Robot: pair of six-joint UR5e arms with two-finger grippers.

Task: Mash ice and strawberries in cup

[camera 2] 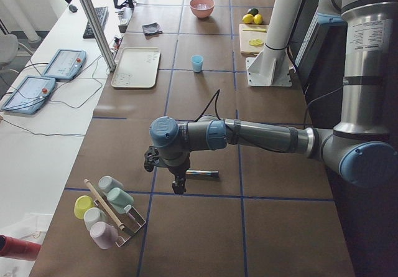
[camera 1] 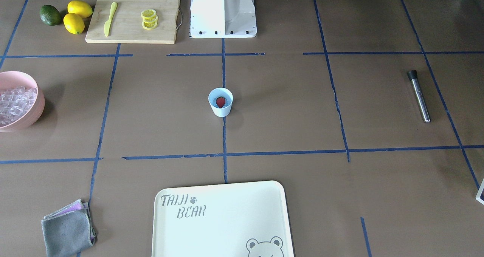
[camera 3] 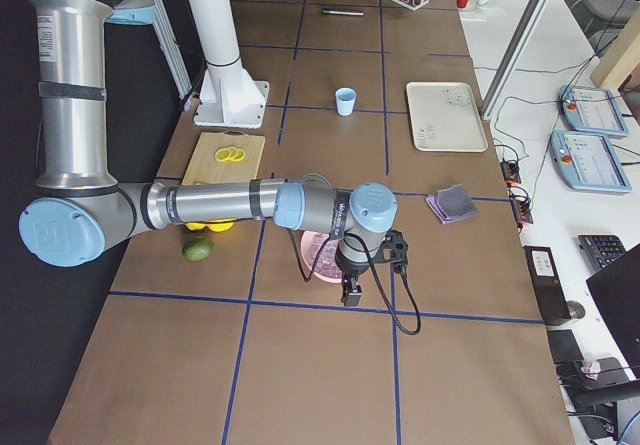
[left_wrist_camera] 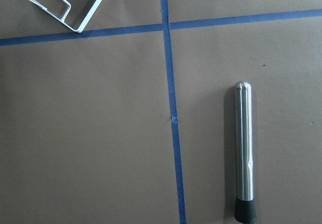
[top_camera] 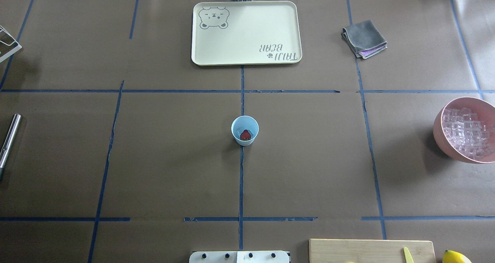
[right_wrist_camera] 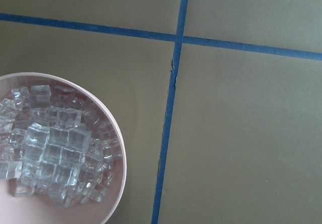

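1. Blue cup (camera 1: pixel 221 111) stands at the table's (camera 1: pixel 287 109) middle with the strawberry (camera 1: pixel 221 101) inside it. Only the two side views show the arms, and only the wrist views show the steel rod (left_wrist_camera: pixel 245 148) and the ice (right_wrist_camera: pixel 50 153) close up.
2. Beside that rod hangs the left gripper (camera 2: pixel 178 187). By the pink bowl (right_wrist_camera: pixel 118 178) of ice hangs the right gripper (camera 3: pixel 351 293). How wide either stands cannot be told.
3. Both grippers are well apart from the cup, on opposite sides of it.
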